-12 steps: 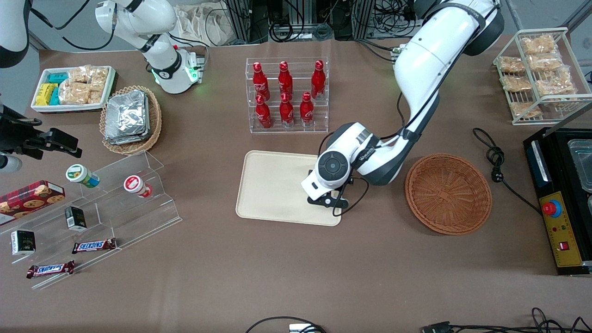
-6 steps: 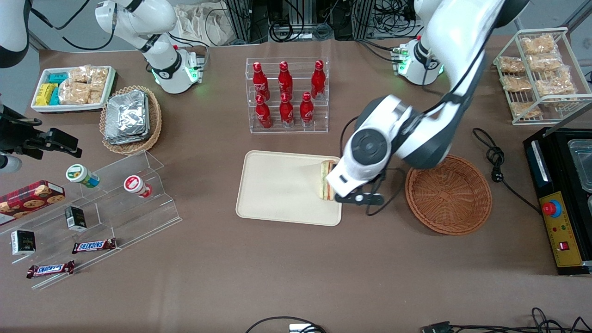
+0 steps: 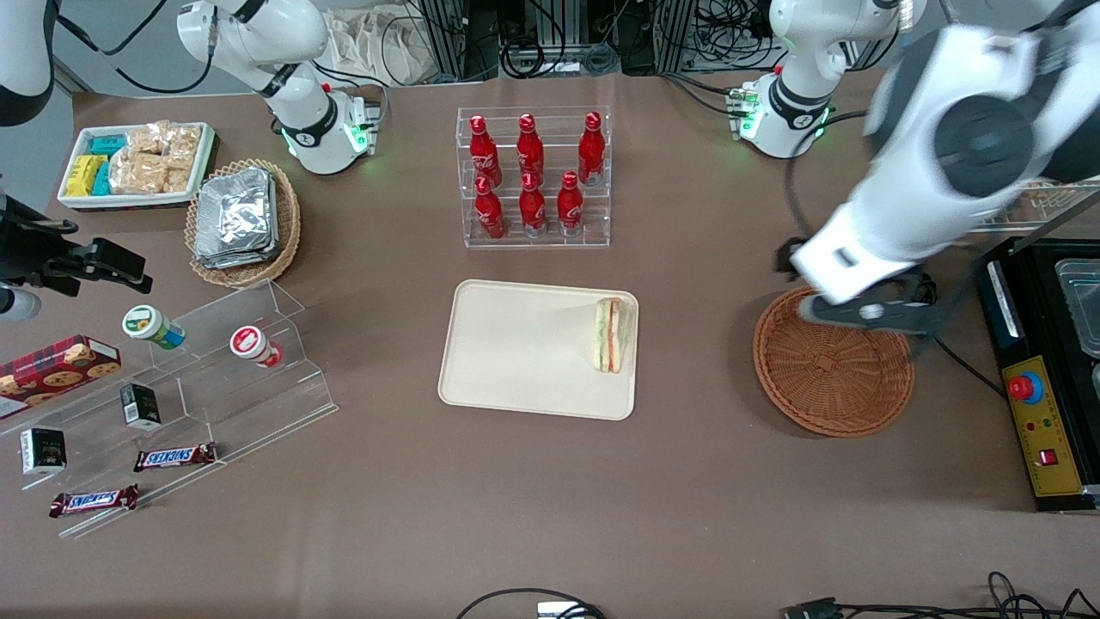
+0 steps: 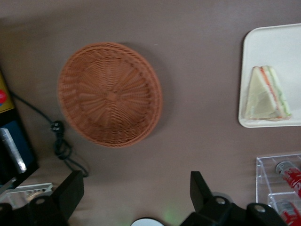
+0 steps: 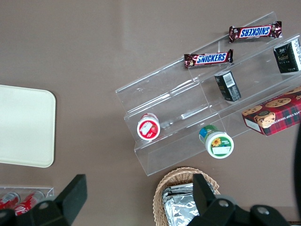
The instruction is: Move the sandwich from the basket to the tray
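**A:** Sandwich [image 3: 609, 335], item one: where does it lie?

**B:** On the tray [image 3: 516, 352], at the edge nearest the basket [image 3: 833, 376]. Triangular wedge, white bread, green and pink-orange layers, clear wrap. Nothing touches it.

**A:** Go along the table, starting from the parked arm's end.

**B:** White tray of snack packets [image 3: 135, 163]. Tan wicker basket holding foil packets [image 3: 241, 219]. Clear stepped acrylic stand [image 3: 215, 378] with two small pots, a cookie box [image 3: 56, 365], two dark little cartons, and two Snickers bars [image 3: 174, 456]. Then a clear rack of six red bottles [image 3: 533, 176], farther from the front camera than the cream tray. Flat tray, rounded corners, low rim, bare apart from the sandwich.

**A:** And toward the working arm's end?

**B:** Round reddish-brown woven basket, bowl-shaped, with nothing in it. A black cable [image 3: 924, 301] beside it. A wire rack of snack bags [image 3: 1001, 137], and a black control box with a red button [image 3: 1023, 389].

**A:** Gripper?

**B:** Gripper [image 3: 868, 311], raised high above the basket's rim that lies farther from the front camera, well apart from the sandwich. The wrist view shows its black fingers [image 4: 200, 190] spread wide with nothing between them. The arm's white forearm slopes up toward the wire rack.
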`<action>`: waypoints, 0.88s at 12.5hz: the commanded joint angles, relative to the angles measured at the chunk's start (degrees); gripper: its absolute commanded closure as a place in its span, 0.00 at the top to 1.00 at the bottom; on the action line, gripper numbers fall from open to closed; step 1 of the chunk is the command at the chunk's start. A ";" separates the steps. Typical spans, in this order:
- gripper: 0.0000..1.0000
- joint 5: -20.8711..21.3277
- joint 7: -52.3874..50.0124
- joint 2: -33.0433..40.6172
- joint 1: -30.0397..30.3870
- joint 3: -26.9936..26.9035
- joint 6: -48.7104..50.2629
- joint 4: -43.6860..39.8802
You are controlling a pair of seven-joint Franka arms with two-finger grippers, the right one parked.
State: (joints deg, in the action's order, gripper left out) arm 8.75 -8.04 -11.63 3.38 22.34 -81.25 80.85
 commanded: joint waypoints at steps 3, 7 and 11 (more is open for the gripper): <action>1.00 -1.19 7.95 3.28 7.42 0.51 1.43 1.06; 1.00 -3.30 8.22 4.16 8.75 0.51 5.31 2.11; 1.00 -3.30 8.22 5.48 8.75 0.51 5.31 4.49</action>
State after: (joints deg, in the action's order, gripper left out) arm 6.26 -0.53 -8.79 11.44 22.69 -76.23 82.87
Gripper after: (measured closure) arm 0.000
